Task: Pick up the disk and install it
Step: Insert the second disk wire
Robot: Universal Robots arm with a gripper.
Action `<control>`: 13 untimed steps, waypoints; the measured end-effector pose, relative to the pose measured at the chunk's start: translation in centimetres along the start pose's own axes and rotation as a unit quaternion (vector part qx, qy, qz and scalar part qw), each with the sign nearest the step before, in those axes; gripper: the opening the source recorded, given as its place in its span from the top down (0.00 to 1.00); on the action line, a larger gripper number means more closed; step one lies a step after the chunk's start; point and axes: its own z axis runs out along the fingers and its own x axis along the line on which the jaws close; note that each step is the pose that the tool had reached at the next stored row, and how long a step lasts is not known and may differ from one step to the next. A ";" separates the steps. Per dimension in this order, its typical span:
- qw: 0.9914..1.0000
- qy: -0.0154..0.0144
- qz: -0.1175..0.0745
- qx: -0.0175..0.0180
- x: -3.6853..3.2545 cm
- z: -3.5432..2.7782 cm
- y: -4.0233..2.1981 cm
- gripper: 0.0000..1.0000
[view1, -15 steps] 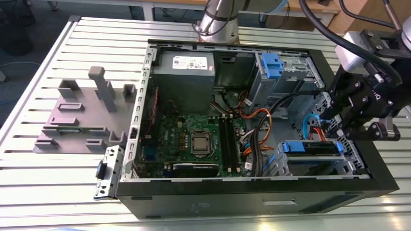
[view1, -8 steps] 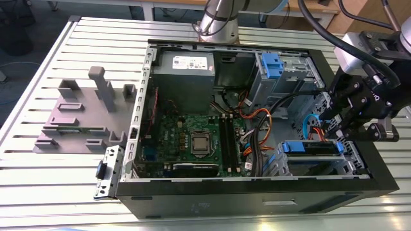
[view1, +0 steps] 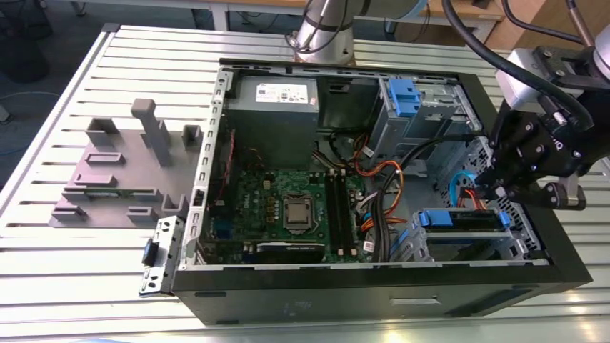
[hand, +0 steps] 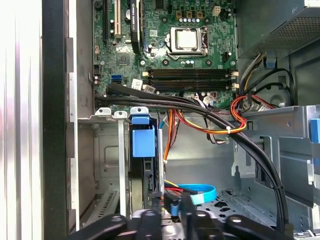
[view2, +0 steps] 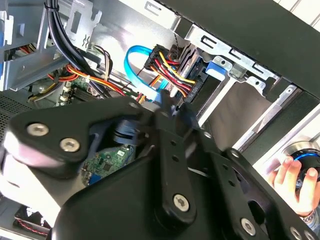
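Observation:
The disk (view1: pixel 463 219) sits edge-up in the drive bay at the case's near corner on the exterior view's right, its blue caddy rail on top. In both wrist views it stands slotted between the bay's metal walls (hand: pixel 143 141) (view2: pixel 216 68), with red-yellow power wires plugged into its end. My gripper (view1: pixel 503 191) hovers just above and behind it, apart from the caddy. It looks shut (view2: pixel 166 111), its tips (hand: pixel 169 214) right at the end of a blue data cable (hand: pixel 200 192). Whether they pinch the cable is hidden.
The open black computer case (view1: pixel 381 289) lies on a slatted white table. Inside it are a motherboard (view1: pixel 296 207), black cable bundles (hand: pixel 220 125) and a second blue bracket (view1: pixel 404 96). A grey slotted holder (view1: pixel 114 179) stands on the exterior view's left. A person's hand (view2: pixel 290 175) is beside the case.

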 end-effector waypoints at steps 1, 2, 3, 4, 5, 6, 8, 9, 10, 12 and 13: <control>1.000 0.000 0.000 0.000 0.00 0.00 0.00 0.77; 1.000 0.000 0.000 0.000 0.00 0.01 0.00 0.82; 1.000 0.000 0.000 0.000 0.00 0.00 0.00 0.82; 1.000 0.000 0.000 0.000 0.00 0.01 0.00 0.84; 1.000 0.000 0.000 0.000 0.00 0.01 0.00 0.84; 1.000 0.000 0.000 0.000 0.00 0.01 0.00 0.84; 1.000 0.000 0.000 0.000 0.00 0.01 0.00 0.84; 1.000 0.000 0.000 0.000 0.00 0.02 0.00 0.84; 1.000 0.000 0.000 0.000 0.00 0.02 0.00 0.84; 1.000 0.000 0.000 0.000 0.01 0.03 0.00 0.84; 1.000 0.000 0.000 0.000 0.05 0.04 0.00 0.84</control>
